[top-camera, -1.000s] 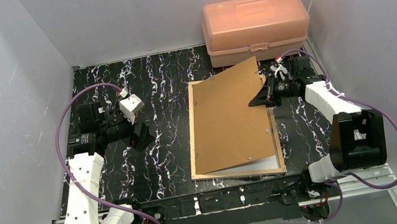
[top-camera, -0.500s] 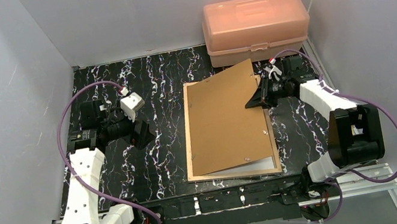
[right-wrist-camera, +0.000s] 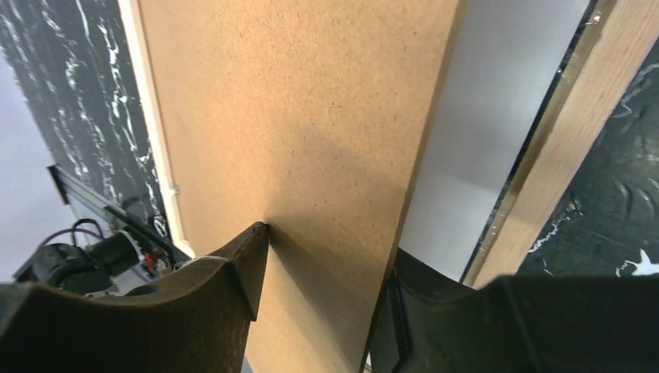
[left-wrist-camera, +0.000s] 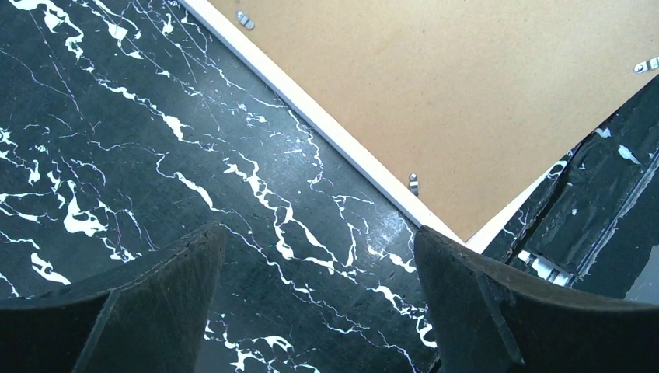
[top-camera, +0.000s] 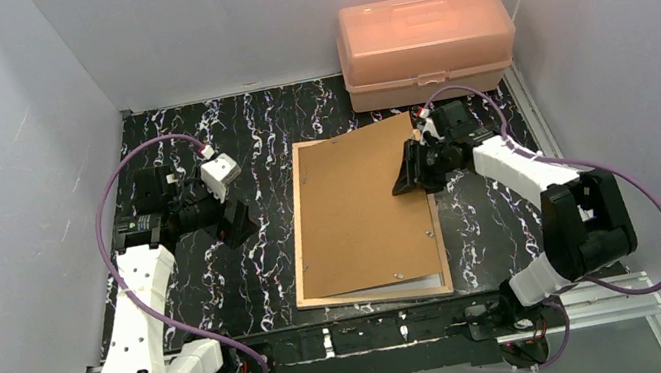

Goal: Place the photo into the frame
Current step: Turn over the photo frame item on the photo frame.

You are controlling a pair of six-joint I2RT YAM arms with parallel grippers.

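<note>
R gripper (right-wrist-camera: 326, 249) slack, jaws parted astride the plain brown backing board (top-camera: 361, 212). L gripper (left-wrist-camera: 319, 241) wide open, idle. The thin light-wood frame (top-camera: 299, 237) lies back-up mid-bench, nearer the right edge. Whitish sheet, prob. the photo's back, partly visible under the board. Board looks askew, so seating it & the small metal tabs (left-wrist-camera: 413, 185) are left, I reckon.

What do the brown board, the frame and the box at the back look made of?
The board looks like matte fibreboard: speckled brown, no sheen. The frame shows pale bare wood. The box seems translucent orange plastic.
</note>
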